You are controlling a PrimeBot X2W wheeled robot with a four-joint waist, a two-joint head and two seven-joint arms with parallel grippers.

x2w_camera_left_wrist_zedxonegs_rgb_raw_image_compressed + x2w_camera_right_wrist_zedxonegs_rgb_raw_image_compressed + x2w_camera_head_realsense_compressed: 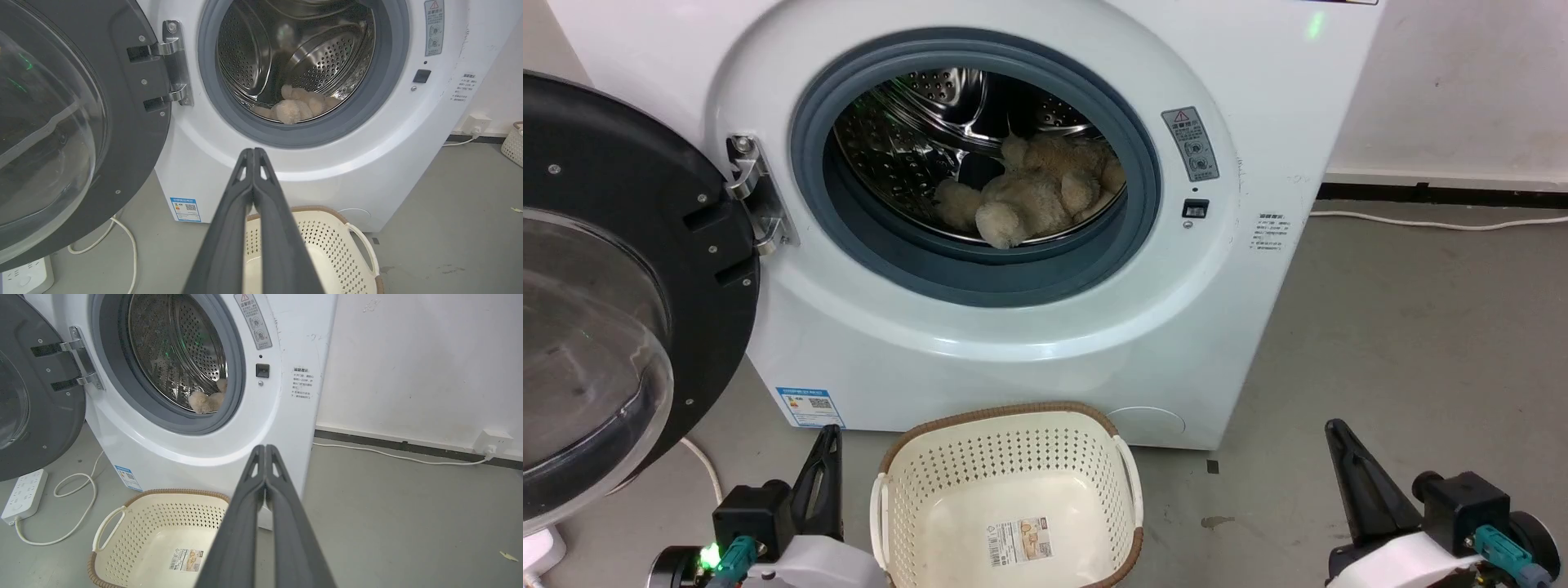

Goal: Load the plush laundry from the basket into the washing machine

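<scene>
The beige plush laundry (1029, 200) lies inside the steel drum of the white washing machine (1013, 327), near the front lip of the grey gasket; it also shows as plush laundry (296, 108) and plush laundry (206, 401). The cream basket (1005, 457) stands on the floor in front of the machine with only a label sticker on its bottom. My left gripper (829, 433) is shut and holds nothing, left of the basket. My right gripper (1333, 429) is shut and holds nothing, out to the basket's right. Both fingers' tips press together in each wrist view.
The round black-framed glass door (605, 310) stands swung open at the left. A white power strip (24, 494) and looping cable (77, 506) lie on the floor under the door. Another cable (388, 455) runs along the right wall to a socket (492, 441). A second basket (514, 145) sits far right.
</scene>
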